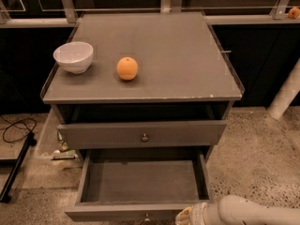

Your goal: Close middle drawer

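Gripper [186, 216] beside front of open middle drawer [140, 182].

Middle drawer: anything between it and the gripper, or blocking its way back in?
Nothing visible does. The gripper is at the front right corner of the middle drawer, at the picture's bottom edge; the drawer is empty and the cabinet opening behind it looks unobstructed.

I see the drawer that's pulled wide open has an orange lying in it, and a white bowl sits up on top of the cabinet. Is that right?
Not quite. The camera view shows the orange on the cabinet top, beside the white bowl and apart from it, not in the drawer. The middle drawer is indeed pulled wide open. The gripper is at the picture's bottom edge, by that drawer's front.
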`<state>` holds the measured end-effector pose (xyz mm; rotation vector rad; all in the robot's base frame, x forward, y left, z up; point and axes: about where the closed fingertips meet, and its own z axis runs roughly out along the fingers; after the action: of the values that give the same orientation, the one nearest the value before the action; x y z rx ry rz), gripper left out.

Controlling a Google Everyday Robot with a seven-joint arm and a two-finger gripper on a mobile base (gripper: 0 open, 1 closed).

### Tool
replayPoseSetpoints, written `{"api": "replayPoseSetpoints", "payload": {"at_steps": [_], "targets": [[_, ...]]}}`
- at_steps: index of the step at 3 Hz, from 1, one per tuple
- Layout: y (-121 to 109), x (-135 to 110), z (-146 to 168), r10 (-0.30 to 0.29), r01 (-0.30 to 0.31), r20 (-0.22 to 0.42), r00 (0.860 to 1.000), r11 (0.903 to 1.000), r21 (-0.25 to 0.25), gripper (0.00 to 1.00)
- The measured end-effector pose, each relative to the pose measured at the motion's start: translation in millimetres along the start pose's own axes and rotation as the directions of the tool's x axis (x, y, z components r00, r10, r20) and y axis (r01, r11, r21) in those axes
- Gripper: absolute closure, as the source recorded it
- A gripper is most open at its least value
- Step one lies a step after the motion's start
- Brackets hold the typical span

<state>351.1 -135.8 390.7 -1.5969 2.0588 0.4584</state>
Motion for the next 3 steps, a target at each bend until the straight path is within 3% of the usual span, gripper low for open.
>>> {"api": "replayPoseSetpoints", "payload": {"at_steps": [3], "targets": [[-0.4, -0.5, 0.8, -0.001, 0.001, 0.001, 1.0, 1.0, 0.001, 0.34]]}}
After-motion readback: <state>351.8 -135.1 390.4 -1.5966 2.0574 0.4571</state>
